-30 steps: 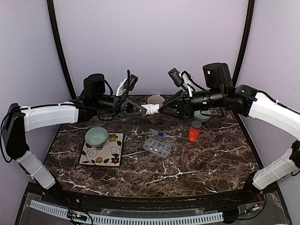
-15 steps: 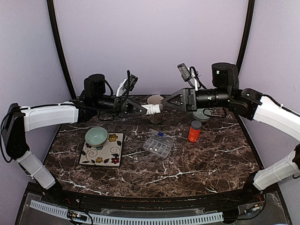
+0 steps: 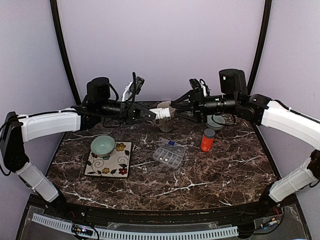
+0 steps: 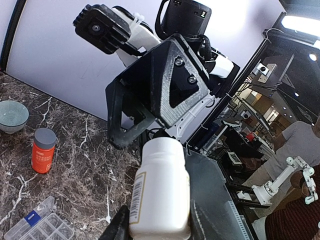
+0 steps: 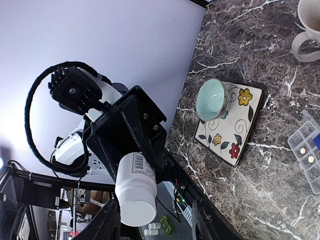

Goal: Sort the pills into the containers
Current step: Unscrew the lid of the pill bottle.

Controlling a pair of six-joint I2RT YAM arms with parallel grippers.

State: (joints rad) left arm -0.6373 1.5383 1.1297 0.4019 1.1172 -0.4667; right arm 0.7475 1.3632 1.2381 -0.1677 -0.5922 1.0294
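Meeting tip to tip in the air above the back of a dark, white-veined marble worktop (image 3: 225,170), two robot arms faced each other. The left end effector (image 4: 159,226) was clamped on a white bottle (image 4: 160,192) with a barcode label. Its two fingers pressed the bottle's sides and held it lying roughly level, free end towards the other arm. The right end effector (image 5: 156,207) stood partly open, its fingers (image 5: 205,220) on either side of that free end. One finger was close beside the bottle and the other stood clear of it with a visible gap. Whether the near finger touched the bottle could not be told.

Below the arms, near the middle of the worktop, lay the clear, flat organiser box (image 3: 168,156). A couple of tiny white pills (image 5: 301,150) rested in compartments at one end of it. A small blue spot showed at its far edge, too small to identify.

An orange bottle (image 3: 208,140) with a grey cap stood upright just to the right of the box. To the left, well apart from it, a pale green bowl (image 3: 102,145) sat on the far corner of a flower-patterned tile (image 3: 112,162). A cream mug (image 3: 166,106) stood at the back behind the held bottle. A second pale bowl (image 3: 216,122) sat partly hidden under the right arm.
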